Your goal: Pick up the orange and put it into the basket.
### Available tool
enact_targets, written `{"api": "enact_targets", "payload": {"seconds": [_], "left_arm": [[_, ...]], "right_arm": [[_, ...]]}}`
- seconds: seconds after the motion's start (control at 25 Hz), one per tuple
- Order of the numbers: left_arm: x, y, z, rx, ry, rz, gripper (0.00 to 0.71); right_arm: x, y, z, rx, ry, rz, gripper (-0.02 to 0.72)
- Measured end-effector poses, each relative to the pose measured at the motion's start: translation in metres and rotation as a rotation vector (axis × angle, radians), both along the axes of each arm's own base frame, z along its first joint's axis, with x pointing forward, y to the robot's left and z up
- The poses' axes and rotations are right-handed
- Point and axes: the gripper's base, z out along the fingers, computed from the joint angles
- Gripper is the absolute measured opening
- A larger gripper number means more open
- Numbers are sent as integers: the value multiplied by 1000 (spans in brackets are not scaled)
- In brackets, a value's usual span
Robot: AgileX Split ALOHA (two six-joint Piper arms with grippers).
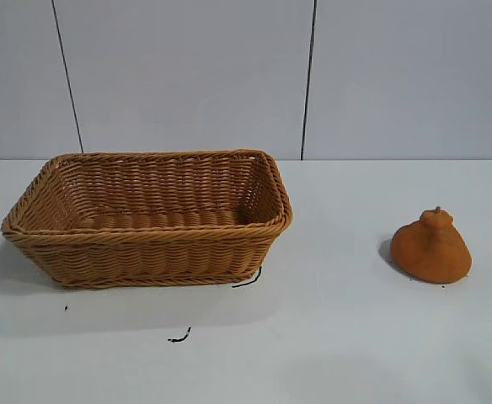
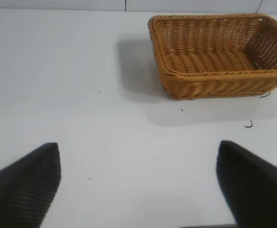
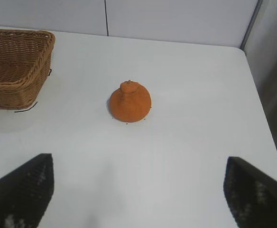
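Wicker, tan-brown and tightly woven, forms the basket (image 1: pixel 149 220), a large rectangular one with flaring sides and a braided rim. It stands on a white table (image 1: pixel 330 337), on the left half as the exterior camera sees it, with nothing inside but its woven floor. A short dark thread (image 1: pixel 248 279) curls out from under its front right corner, and another dark scrap (image 1: pixel 179 337) lies on the table a little in front of it.

Well apart from the basket, on the right half of the table, sits the orange (image 1: pixel 431 246). It is dull orange and matte, broad at the base and narrowing to a knobby top that points up. It rests on the table, touching nothing else. Behind the table rise pale grey wall panels (image 1: pixel 187 76) with thin dark seams.

Neither arm shows in the exterior view. Through the left wrist camera, the left gripper (image 2: pixel 138 183) hangs above bare table with its two dark fingers (image 2: pixel 27 187) spread wide, holding nothing; the basket (image 2: pixel 214 57) lies farther off. Through the right wrist camera, the right gripper (image 3: pixel 138 190) likewise has its dark fingers (image 3: pixel 257 194) wide apart, holding nothing. The orange (image 3: pixel 130 102) sits on the table some way beyond the fingertips, and one end of the basket (image 3: pixel 15 66) shows to one side.
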Motion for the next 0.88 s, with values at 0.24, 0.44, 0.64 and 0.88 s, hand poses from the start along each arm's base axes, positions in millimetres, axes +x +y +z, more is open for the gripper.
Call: {"api": "enact_targets", "payload": {"seconds": [0.24,0.44,0.64,0.88], "left_arm": [[0,0,0,0,0,0,639],[0,0,0,0,0,0,639],[0,0,0,0,0,0,639],[0,0,0,0,0,0,639]], "right_arm": [[0,0,0,6,2,-3,695],[25,0,2,-16,194,-9,695],[81,0,8,-65,527,-22,695],[166,4,21,-65,677,-27,695]]}}
